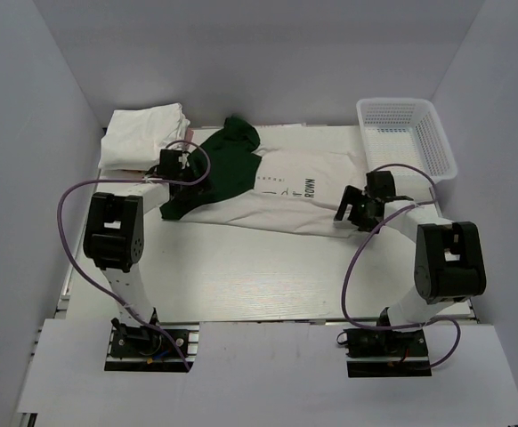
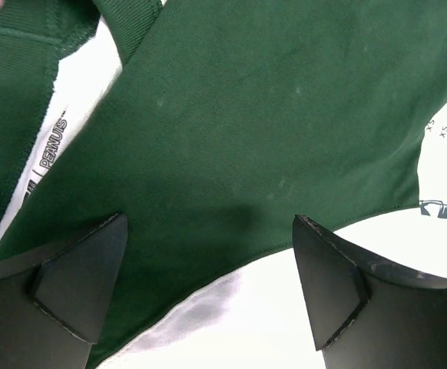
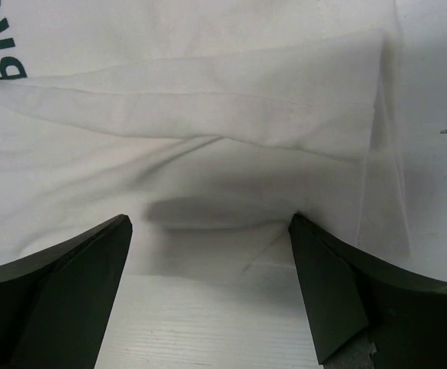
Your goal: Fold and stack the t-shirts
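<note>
My left arm [image 1: 113, 233] and right arm [image 1: 449, 260]: white links, black joint housings. A purple cable [image 1: 60, 212] runs along each. My fingers [image 2: 74, 288] are matte black, wedge-shaped.

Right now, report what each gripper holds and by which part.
Nothing is held. The left gripper stands open over the green sleeve of the t-shirt; the right gripper stands open over its white hem.
</note>
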You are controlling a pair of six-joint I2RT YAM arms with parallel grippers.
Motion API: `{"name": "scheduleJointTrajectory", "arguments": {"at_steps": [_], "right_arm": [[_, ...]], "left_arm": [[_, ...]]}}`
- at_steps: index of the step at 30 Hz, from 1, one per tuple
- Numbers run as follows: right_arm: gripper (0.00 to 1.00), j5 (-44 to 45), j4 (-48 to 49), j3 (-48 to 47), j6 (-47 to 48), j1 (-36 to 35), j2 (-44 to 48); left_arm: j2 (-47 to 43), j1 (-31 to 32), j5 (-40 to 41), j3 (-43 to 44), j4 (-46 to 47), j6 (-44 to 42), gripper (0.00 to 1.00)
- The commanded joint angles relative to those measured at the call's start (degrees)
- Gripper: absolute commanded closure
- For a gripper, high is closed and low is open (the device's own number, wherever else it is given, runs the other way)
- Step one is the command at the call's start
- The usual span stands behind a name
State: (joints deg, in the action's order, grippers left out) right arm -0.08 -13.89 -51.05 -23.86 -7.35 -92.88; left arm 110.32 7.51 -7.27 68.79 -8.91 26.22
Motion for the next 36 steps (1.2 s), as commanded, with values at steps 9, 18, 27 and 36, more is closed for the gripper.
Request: {"name": "scheduleJointTrajectory", "arguments": {"at_steps": [9,18,27,36], "right_arm": [[0.10,-11.2,-0.3,12.8,4.5,1.8,4.6],[0.10,-4.7,-18.0,24.8,-8.1,1.0,30.7],[0.10,-7.2,-25.3,22.6,-8.7,-0.3,45.3],[0.10,-3.9,-13.7,10.2,-1.9,-0.9,43.0]], "left_arm": [[-10.4,-0.5,-6.5,-20.3,-5.5,8.0,0.00],[-33.7,0.1,-1.5,-37.1,-25.6,17.5,0.00],[-61.2,1.2,-0.2,-32.2,-48.2,24.2,0.00],[-48.1,0.7,9.9,-18.6,-27.7,16.5,0.00]]}}
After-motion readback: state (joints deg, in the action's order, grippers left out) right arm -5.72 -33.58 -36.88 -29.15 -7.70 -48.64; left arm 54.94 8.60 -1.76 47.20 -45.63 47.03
